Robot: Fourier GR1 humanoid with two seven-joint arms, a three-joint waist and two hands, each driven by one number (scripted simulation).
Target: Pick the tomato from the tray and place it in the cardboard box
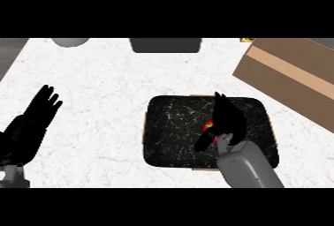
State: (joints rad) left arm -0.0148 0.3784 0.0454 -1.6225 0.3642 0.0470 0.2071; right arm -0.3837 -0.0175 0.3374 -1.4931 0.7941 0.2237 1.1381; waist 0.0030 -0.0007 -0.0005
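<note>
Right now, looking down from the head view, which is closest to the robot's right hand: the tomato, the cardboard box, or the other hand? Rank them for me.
1. Tomato: on the black tray, right under the right hand.
2. Cardboard box: at the counter's upper right.
3. Left hand: open, resting at the far left edge.
</note>
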